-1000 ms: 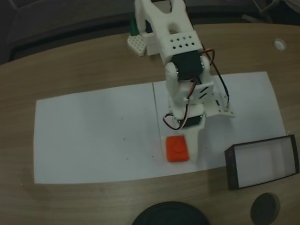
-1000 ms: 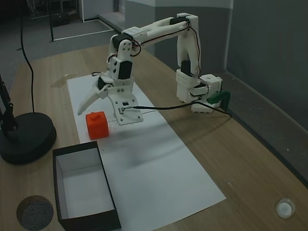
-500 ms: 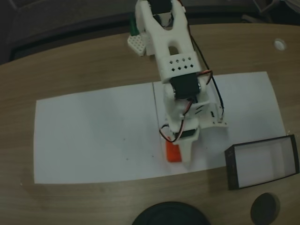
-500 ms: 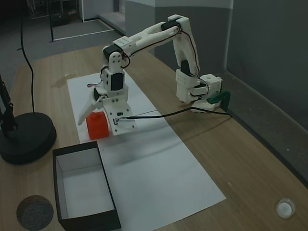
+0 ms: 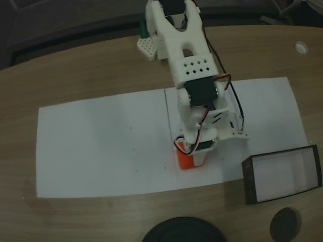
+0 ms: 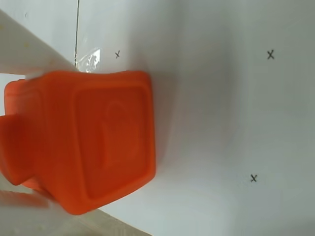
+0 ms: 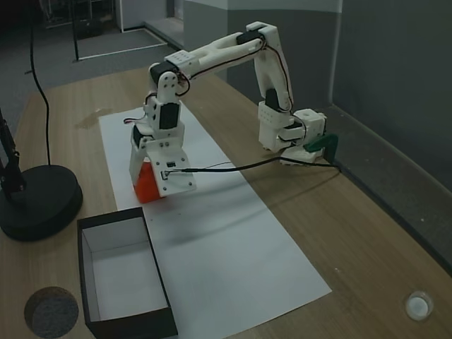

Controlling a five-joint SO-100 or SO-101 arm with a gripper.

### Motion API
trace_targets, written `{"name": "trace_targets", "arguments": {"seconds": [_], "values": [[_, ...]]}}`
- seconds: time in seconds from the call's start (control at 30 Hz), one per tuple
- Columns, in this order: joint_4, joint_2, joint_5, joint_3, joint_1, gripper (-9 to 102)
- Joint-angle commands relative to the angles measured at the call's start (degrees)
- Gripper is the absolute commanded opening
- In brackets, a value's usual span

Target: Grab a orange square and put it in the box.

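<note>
The orange square rests on the white paper, mostly covered by the arm in a fixed view. My gripper is lowered over it, a white finger on each side. In another fixed view the orange square sits between the fingers of my gripper, shut on it. The wrist view shows the orange square up close with its embossed curved mark, pressed between pale fingers of my gripper. The box, black-walled with a white floor, stands apart to the right; it appears as the box below the block.
Two white paper sheets cover the wooden table. A large round black base and a small dark disc lie near the box. A small white cap sits far off. A black cable trails from the arm.
The gripper moved from beside the orange square to over it, and its outstretched finger swung in against the block. The block stayed on the paper.
</note>
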Motion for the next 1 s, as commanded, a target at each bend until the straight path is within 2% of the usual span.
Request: {"name": "trace_targets", "arguments": {"seconds": [0.0, 0.2, 0.3, 0.47, 0.67, 0.97], "values": [[4.7, 4.3, 0.1, -11.0, -1.5, 9], [17.6, 10.4, 0.1, -32.9, -11.3, 9], [19.2, 10.8, 0.1, -42.3, -18.2, 9], [15.0, 6.8, -0.4, -49.2, -27.6, 9], [7.9, -4.2, -0.4, -54.5, -28.0, 9], [5.0, -19.5, -0.1, -68.5, -27.7, 9]]}}
